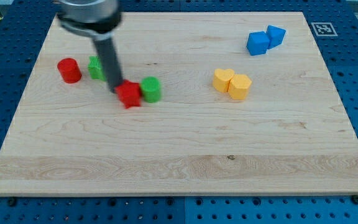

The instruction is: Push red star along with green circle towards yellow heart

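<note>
Where the dark rod hid part of a green block point(95, 67), my tip point(117, 91) touched the blurred red star block point(129, 95), itself against the green circle block point(151, 89); the yellow heart block point(232, 83) sat well apart on the wooden board point(179, 168).

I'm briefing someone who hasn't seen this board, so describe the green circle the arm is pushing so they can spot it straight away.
Start at the wooden board and go to its upper left part, where my tip comes down. Against the tip's right side sits the red star, and the green circle touches the star's right side. The other green block is partly hidden behind the rod, beside the red cylinder.
</note>
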Controlling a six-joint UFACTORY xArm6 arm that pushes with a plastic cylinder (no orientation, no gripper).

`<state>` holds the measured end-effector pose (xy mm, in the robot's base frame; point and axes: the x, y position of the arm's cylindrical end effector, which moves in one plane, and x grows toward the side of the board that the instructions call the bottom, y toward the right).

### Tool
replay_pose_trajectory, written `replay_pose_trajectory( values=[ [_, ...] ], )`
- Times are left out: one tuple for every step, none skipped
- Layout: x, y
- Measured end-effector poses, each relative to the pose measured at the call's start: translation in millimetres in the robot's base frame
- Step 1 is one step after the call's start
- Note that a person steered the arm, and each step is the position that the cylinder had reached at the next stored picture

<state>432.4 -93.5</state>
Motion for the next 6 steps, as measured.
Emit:
replay_pose_trajectory(
  values=[
    [7.7, 44.4],
    [7.7, 44.4],
    [7.7, 34.9],
    [13.7, 11.6],
    [57.0, 7.0],
    [95.4, 48.6]
  ],
)
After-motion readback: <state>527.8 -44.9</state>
